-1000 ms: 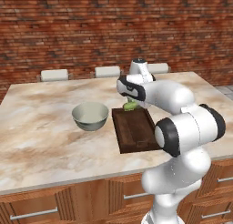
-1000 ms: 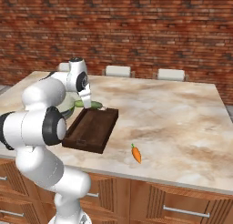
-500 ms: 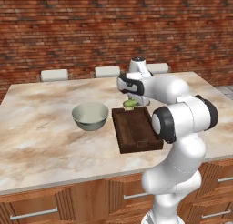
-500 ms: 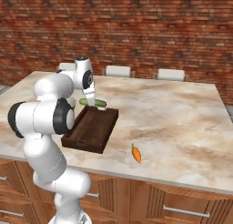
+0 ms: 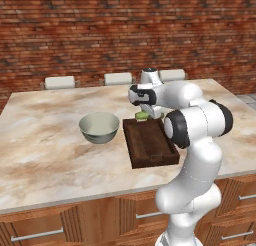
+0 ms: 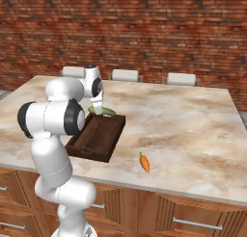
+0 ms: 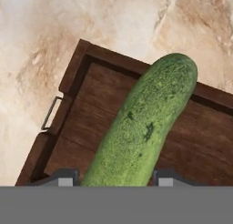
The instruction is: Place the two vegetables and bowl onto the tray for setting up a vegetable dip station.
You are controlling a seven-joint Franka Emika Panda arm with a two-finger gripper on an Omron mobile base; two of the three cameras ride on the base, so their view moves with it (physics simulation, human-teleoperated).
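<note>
My jaws pinch the cucumber (image 7: 143, 129), holding it over the far end of the tray (image 5: 150, 145), so it is not yet set down. The bowl (image 5: 99, 127) sits on the surface (image 6: 193, 120) just left of the tray. The carrot (image 6: 144, 162) lies well apart to the right, near the front edge. Nothing rests on the tray so far.
</note>
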